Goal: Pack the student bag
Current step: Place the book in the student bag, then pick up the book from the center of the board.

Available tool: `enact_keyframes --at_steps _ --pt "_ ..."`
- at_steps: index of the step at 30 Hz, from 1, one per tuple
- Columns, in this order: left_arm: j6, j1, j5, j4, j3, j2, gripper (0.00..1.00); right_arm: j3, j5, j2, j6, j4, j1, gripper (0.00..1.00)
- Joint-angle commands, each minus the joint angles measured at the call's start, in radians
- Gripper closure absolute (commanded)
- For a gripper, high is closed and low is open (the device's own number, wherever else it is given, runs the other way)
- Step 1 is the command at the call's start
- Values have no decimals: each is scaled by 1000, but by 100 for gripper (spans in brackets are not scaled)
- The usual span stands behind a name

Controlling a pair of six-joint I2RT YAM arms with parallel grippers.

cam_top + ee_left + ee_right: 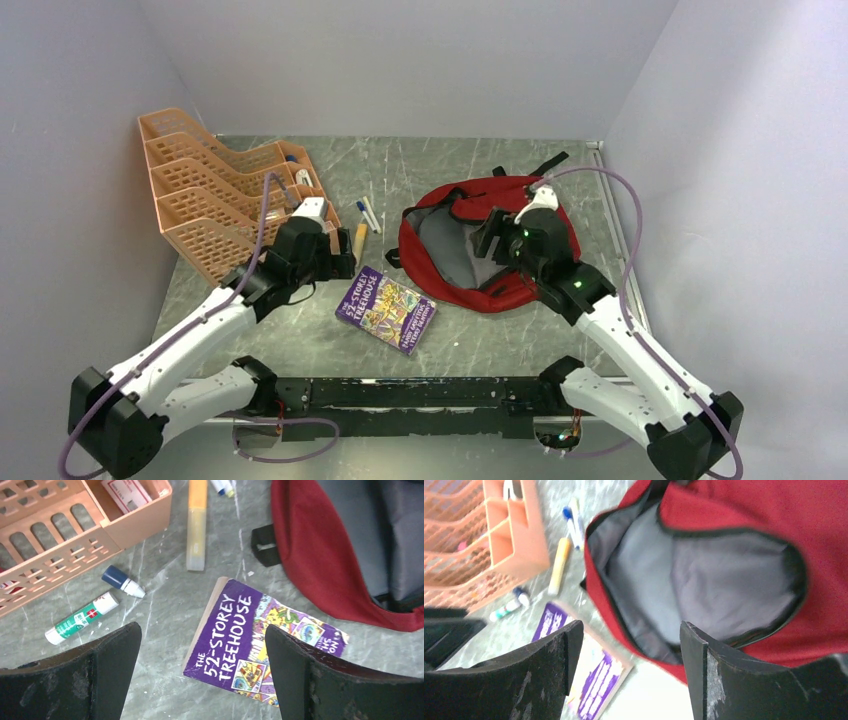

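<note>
1. Top external view: the student bag (450,248) lies unzipped on the right half of the table (470,345), and its open mouth shows grey lining.
2. The right gripper (630,630) hovers over that mouth, its jaws spread and gripping nothing.
3. The orange rack (205,200) stands at the far left. Its end compartment holds a red-and-white packet (127,492).
4. The left gripper (202,640) hangs wide apart and empty above a purple book (240,630). A glue stick (82,618) lies just beside the rack.
</note>
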Motion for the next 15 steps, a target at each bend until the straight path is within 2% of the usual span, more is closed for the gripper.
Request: enact_keyframes --at_steps 1,9,12,15 --pt "11 22 24 12 -6 75 2 -109 -209 3 206 42 46 26" --pt "-27 23 60 160 -54 229 2 -320 -18 22 507 193 368 25" --pt "-31 25 61 183 -70 272 2 -339 49 111 574 226 438 24" --pt "-44 24 66 172 -85 283 2 -348 84 180 574 279 465 24"
